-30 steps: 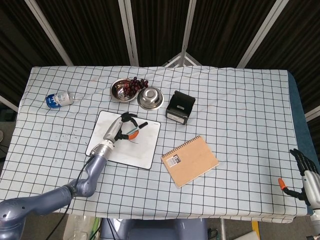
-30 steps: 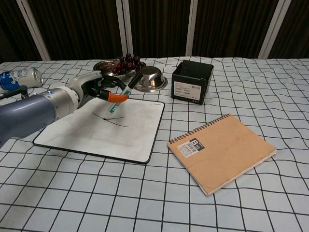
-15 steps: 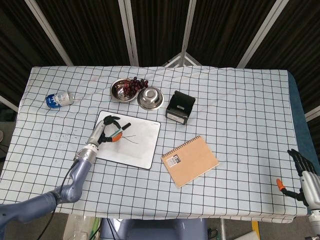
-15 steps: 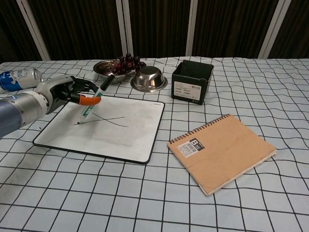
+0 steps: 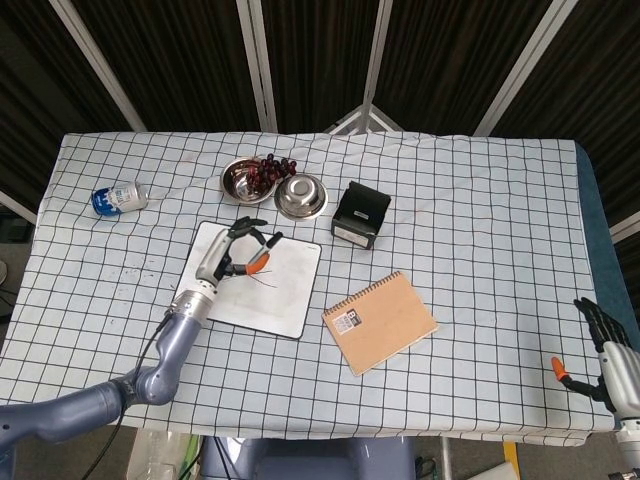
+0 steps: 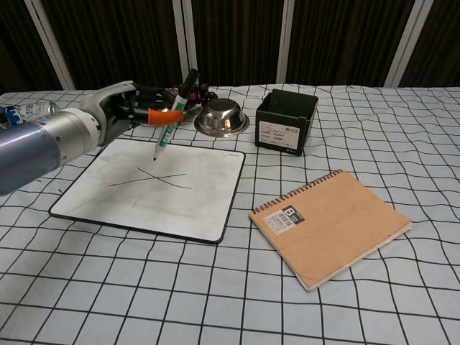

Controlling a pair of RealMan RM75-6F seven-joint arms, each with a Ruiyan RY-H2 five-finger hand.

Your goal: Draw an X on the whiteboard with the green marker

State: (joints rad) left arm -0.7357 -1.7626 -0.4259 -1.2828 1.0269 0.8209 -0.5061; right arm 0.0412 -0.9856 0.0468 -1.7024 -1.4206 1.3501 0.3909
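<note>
The whiteboard (image 6: 108, 201) (image 5: 285, 300) lies on the checked cloth left of centre and bears a thin dark X (image 6: 152, 179). My left hand (image 6: 122, 115) (image 5: 232, 252) hovers over the board's far part and grips the green marker (image 6: 171, 126) (image 5: 262, 250), tip pointing down and lifted off the surface. My right hand (image 5: 610, 350) sits at the table's right edge near the front, fingers apart, holding nothing; the chest view does not show it.
Behind the board stand two steel bowls (image 6: 221, 118) (image 5: 248, 179), one with grapes (image 5: 272, 166). A black box (image 6: 285, 121) (image 5: 360, 215) is to their right. A brown spiral notebook (image 6: 330, 223) (image 5: 380, 322) lies right of the board. A blue can (image 5: 118, 197) rests far left.
My left hand drew the second stroke leftward across the first, completing the X. It then rose and moved back toward the board's far side, lifting the marker tip off.
</note>
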